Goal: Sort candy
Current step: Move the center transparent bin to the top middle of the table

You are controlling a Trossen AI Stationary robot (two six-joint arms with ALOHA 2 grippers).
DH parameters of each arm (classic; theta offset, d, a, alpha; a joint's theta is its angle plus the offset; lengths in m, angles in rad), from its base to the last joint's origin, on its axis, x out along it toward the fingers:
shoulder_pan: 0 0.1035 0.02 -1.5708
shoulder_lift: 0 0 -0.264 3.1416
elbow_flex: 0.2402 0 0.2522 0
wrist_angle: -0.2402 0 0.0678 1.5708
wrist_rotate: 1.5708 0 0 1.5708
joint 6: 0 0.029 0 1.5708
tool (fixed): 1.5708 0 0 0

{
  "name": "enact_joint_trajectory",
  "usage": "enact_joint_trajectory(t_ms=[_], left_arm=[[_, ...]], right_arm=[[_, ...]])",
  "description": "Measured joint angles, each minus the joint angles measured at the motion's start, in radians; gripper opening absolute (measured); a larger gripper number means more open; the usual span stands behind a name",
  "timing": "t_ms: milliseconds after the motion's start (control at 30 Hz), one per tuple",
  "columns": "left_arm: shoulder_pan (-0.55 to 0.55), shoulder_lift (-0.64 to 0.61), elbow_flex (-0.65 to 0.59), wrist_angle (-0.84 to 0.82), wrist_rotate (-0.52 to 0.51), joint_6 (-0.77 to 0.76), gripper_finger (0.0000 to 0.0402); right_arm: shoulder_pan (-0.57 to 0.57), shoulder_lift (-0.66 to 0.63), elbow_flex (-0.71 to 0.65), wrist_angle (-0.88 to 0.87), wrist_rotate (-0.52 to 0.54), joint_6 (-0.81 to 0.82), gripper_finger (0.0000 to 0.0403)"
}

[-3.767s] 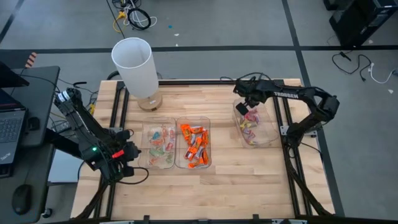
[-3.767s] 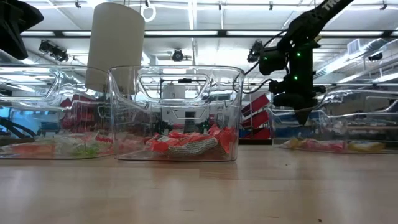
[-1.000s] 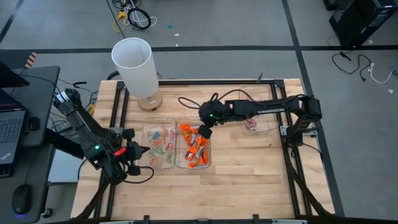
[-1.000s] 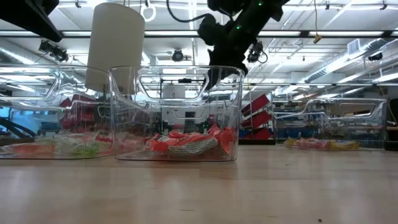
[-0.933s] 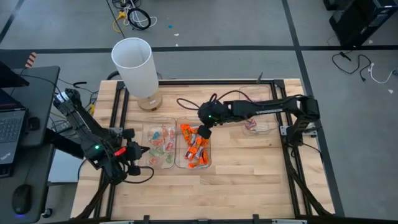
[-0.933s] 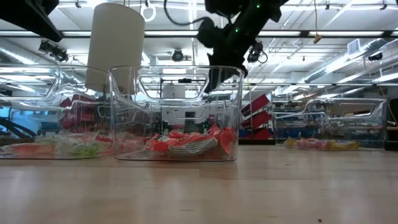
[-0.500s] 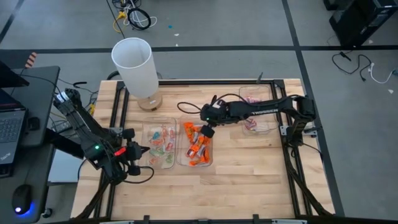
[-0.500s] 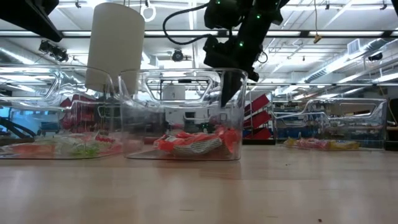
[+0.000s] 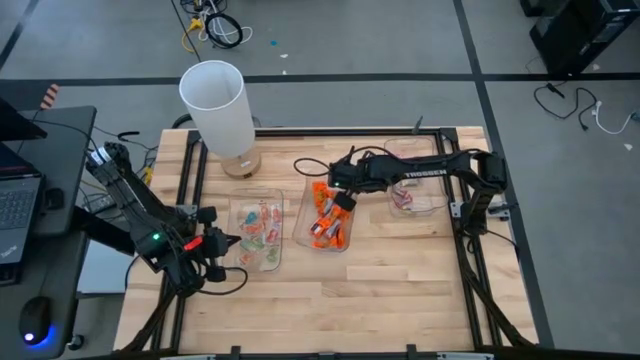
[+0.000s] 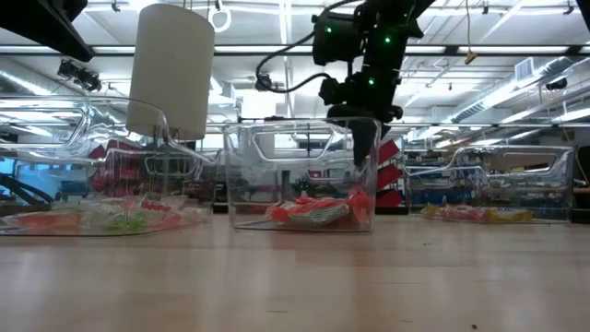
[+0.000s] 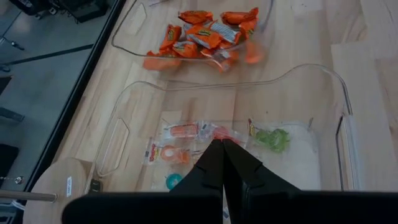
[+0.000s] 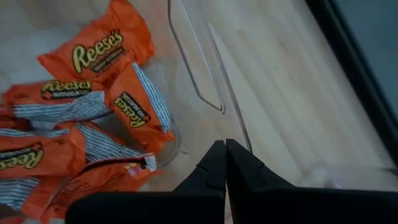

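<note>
The middle clear tray [image 9: 308, 200] holds the orange candy [image 9: 325, 222], which also shows in the right wrist view [image 12: 93, 56]. My right gripper [image 9: 345, 203] reaches down into this tray at its right-hand wall, fingers shut [image 12: 222, 144]. The left tray [image 9: 240, 207] holds pale green-and-pink candy [image 9: 260, 232]. My left gripper [image 9: 222, 243] waits shut beside that tray's left side, above the table [image 11: 222, 146]. The right tray [image 9: 432, 205] holds pink-and-yellow candy [image 9: 402, 198]. My right gripper is shut on the orange tray's right-hand long wall [image 12: 239, 127], near its far end. The fingers [image 10: 361, 148] come from above, pointing down, across the wall's rim. The tray rests flat on the table [image 10: 304, 226].
A tall white cylinder [image 9: 215, 100] stands on a round wooden base at the table's far left. Black frame rails run along the table's left [image 9: 190, 190] and right [image 9: 462, 200] sides. Bare wood lies along the near half of the table [image 9: 330, 300].
My right gripper has moved left to the orange tray, then a little back toward the table's right edge, staying shut. The orange tray has slid along the table with it, away from the left tray and toward the right tray, turning slightly. The orange candy rode along inside it.
</note>
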State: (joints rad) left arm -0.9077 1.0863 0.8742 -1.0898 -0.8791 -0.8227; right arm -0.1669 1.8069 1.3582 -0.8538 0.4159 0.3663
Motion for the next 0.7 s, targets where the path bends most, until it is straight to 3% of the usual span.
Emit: enact_joint_trajectory(t_ms=[433, 700], left_arm=[[0.000, 0.000, 0.000, 0.000, 0.000, 0.000, 0.0000], [0.000, 0.000, 0.000, 0.000, 0.000, 0.000, 0.0000]], right_arm=[[-0.103, 0.000, 0.000, -0.138, 0.095, -0.097, 0.0000], [-0.185, 0.000, 0.000, -0.151, 0.159, -0.244, 0.0000]])
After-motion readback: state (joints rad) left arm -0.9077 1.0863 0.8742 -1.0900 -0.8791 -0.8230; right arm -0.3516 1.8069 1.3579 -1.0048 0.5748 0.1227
